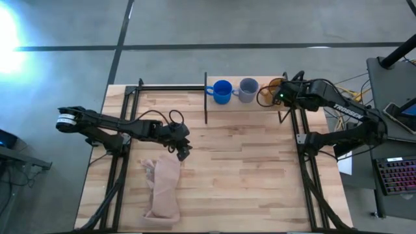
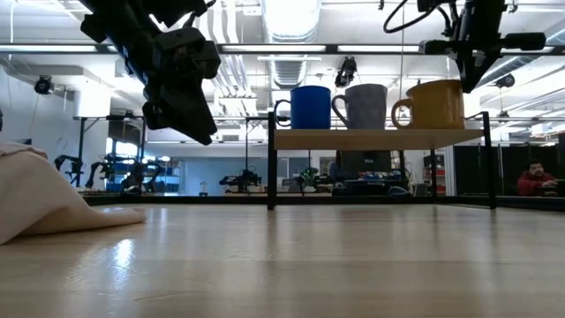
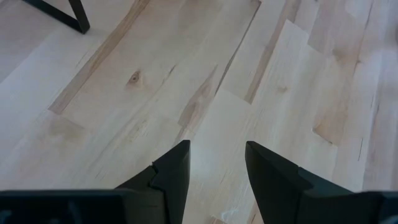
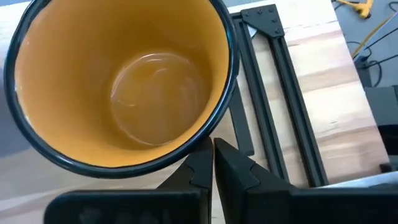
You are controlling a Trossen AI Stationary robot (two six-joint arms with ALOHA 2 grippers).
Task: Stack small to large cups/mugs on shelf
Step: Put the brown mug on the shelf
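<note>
- One pinkish cloth (image 1: pixel 162 188) lies crumpled on the near left part of the tabletop (image 1: pixel 247 175).
- The left gripper (image 1: pixel 183 153) hangs above the table just beyond the cloth, fingers apart and empty.
- At the far edge, one shelf (image 2: pixel 380 139) carries three mugs in a row: blue mug (image 1: pixel 221 91), grey mug (image 1: pixel 247 90), yellow mug (image 1: pixel 270 93).
- The right gripper (image 4: pixel 213 163) sits just beside the yellow mug's rim, fingers together, gripping nothing.
</note>
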